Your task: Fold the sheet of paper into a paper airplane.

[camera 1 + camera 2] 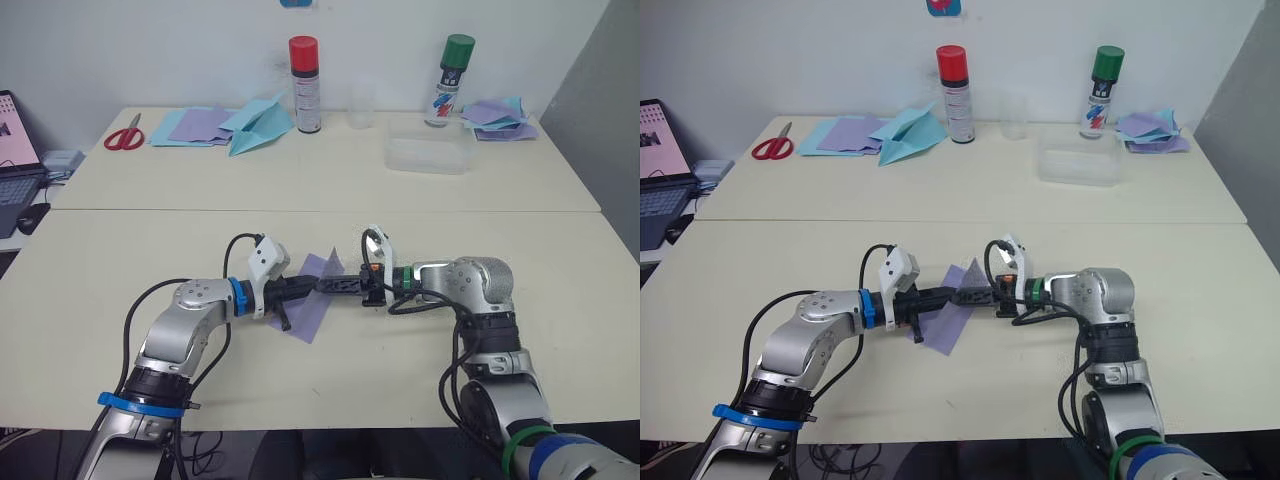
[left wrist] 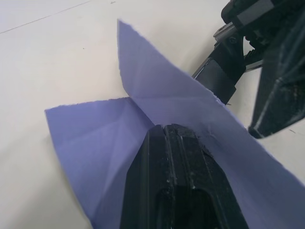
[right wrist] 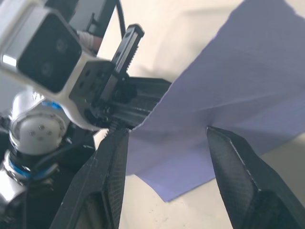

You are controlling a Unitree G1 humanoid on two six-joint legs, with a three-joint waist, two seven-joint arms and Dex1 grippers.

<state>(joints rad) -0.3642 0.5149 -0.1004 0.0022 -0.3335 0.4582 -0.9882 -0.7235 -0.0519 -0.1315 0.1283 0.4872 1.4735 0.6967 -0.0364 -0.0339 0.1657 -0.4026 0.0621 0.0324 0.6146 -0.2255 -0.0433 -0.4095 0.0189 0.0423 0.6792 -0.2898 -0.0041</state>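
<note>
The sheet of paper [image 1: 312, 315] is lavender and creased, and it stands partly lifted off the near table between my two arms. My left gripper [image 1: 315, 286] is shut on it. In the left wrist view its black fingers [image 2: 174, 157] press together at the middle fold, with paper [image 2: 95, 143] spreading to both sides. My right gripper [image 1: 342, 283] faces the left one from the right, close to the sheet's upper edge. Its fingers [image 3: 112, 176] stand open on either side of the sheet [image 3: 238, 86] without pinching it. The paper airplane is on the far table.
On the far table stand a red-capped can [image 1: 304, 85], a green-capped can [image 1: 452, 78], a clear cup [image 1: 362, 103] and a clear plastic box [image 1: 430, 148]. Red scissors [image 1: 124, 135], stacked sheets [image 1: 195, 125] and a light blue folded plane [image 1: 258, 125] lie far left. A laptop [image 1: 15, 150] sits at the left edge.
</note>
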